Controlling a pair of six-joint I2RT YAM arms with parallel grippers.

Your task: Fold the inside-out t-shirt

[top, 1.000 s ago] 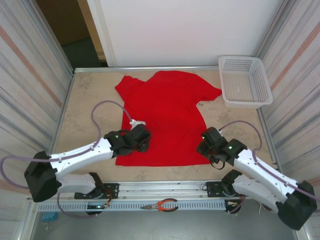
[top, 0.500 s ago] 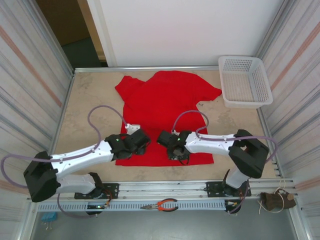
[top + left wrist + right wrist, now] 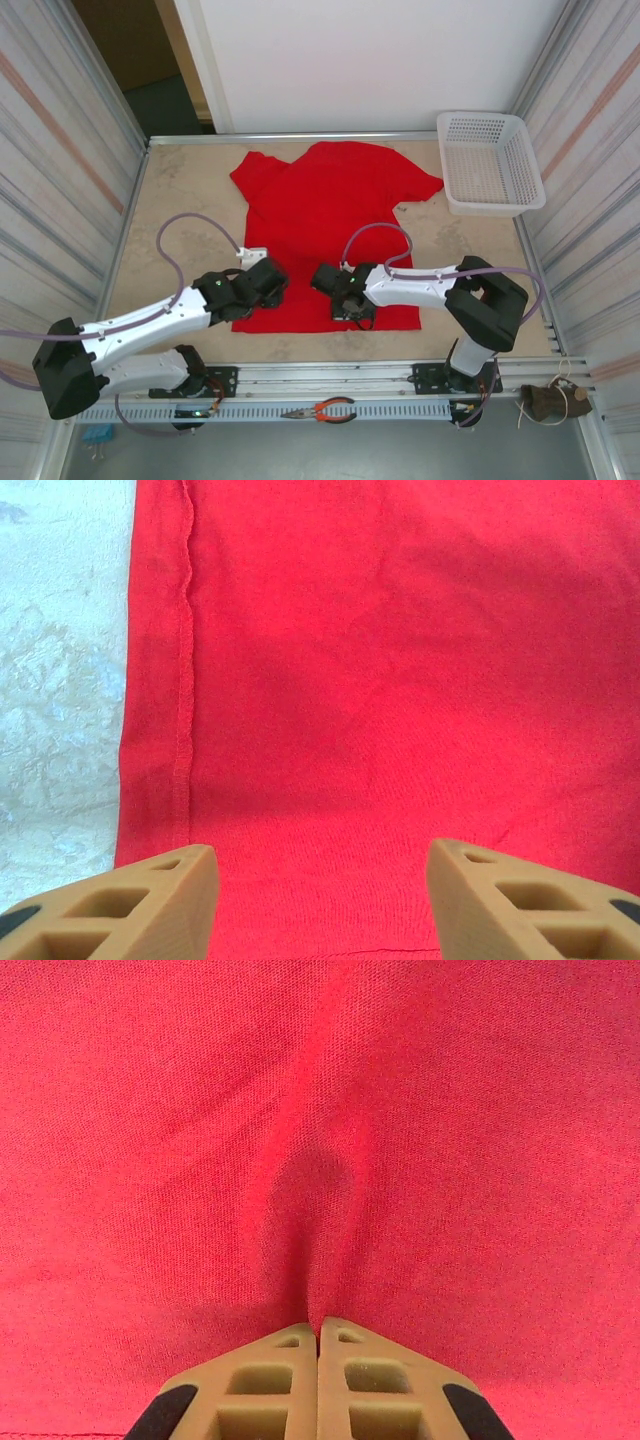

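My workcell from overhead, evenly lit.
I see a pale marbled tabletop (image 3: 180,210), a plain white back wall (image 3: 380,60), striped corrugated panels (image 3: 60,150) down both sides, and a dark doorway (image 3: 140,90) at upper left.

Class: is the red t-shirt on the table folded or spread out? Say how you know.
Spread out: the bright red cloth t-shirt lies flat, both sleeves showing, no layer doubled over.

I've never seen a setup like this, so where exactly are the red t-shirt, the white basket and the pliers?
red t-shirt (image 3: 335,200), top view, middle of its chest.
white basket (image 3: 495,207), top view, its near rim.
pliers (image 3: 318,410), top view, near the pivot.
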